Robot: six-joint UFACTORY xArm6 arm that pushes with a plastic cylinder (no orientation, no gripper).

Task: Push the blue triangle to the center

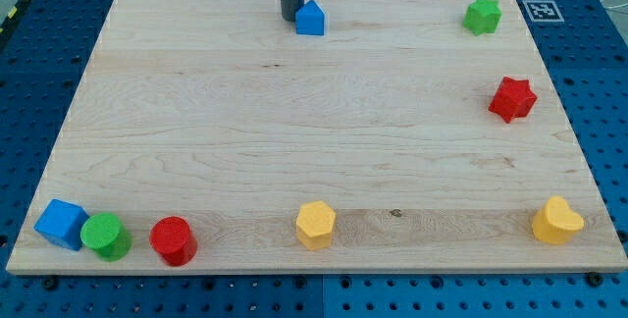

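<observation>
The blue triangle (310, 19) is a small blue block with a pointed top. It sits near the top edge of the wooden board (314, 122), a little left of the middle. My tip (291, 17) stands just to the block's left, touching it or nearly so. The rod rises straight out of the view's top.
A green star (482, 15) sits at the top right and a red star (513, 99) at the right. Along the bottom lie a blue cube (61, 224), a green cylinder (105, 236), a red cylinder (173, 240), a yellow hexagon (316, 225) and a yellow heart (556, 221).
</observation>
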